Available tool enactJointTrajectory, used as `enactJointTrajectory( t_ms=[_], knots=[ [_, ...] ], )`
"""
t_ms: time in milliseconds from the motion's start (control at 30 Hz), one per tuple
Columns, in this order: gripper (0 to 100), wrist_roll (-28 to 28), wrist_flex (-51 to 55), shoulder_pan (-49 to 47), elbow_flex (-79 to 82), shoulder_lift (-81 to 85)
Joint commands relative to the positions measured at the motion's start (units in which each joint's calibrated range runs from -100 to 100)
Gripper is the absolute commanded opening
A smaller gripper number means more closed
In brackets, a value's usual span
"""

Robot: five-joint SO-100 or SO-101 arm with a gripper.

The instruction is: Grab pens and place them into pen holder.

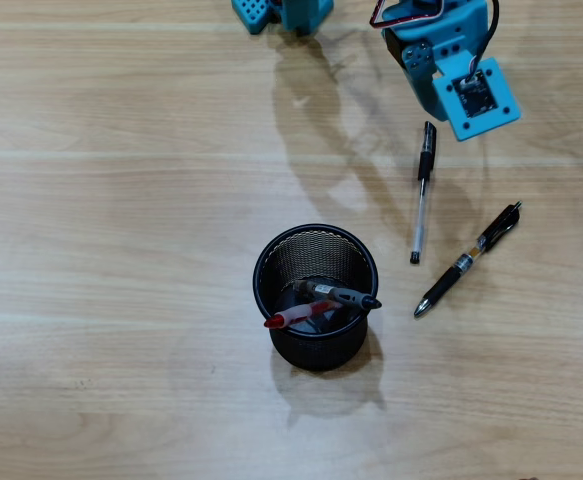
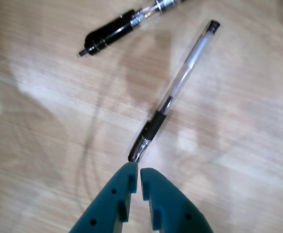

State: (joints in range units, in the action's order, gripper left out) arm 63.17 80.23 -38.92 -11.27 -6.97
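A round black wire-mesh pen holder (image 1: 316, 297) was observed standing upright on the pale wood-grain table (image 1: 121, 200). Two pens were found inside it — a red and clear pen (image 1: 296, 316) and a clear-barrelled pen with black ends (image 1: 343, 295) — both leaning against the rim on the side nearest the lower edge of the overhead view. To the right of the holder in that view, a slim clear pen with a black grip (image 1: 422, 192) was seen lying flat, well apart from the cup; a black pen with a gold band (image 1: 469, 259) lay just beyond it, not touching. In the wrist view, the teal two-finger gripper (image 2: 134, 167) was recorded with its fingers pressed nearly together — nothing was held. Its tips were noted just short of the clear pen's tip (image 2: 137, 154).
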Motion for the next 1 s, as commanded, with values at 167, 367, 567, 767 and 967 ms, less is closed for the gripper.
enactJointTrajectory(
  t_ms=[167,367,567,767,967],
  knots=[
    [9,3.53,2.00,-3.01,-10.54,-7.00],
    [10,4.10,2.09,-2.73,-16.69,-13.12],
    [19,7.09,2.09,-1.54,-19.32,-17.96],
    [22,8.50,2.00,-0.35,-19.32,-21.53],
    [24,8.50,1.82,1.66,-19.32,-24.33]
  ],
)
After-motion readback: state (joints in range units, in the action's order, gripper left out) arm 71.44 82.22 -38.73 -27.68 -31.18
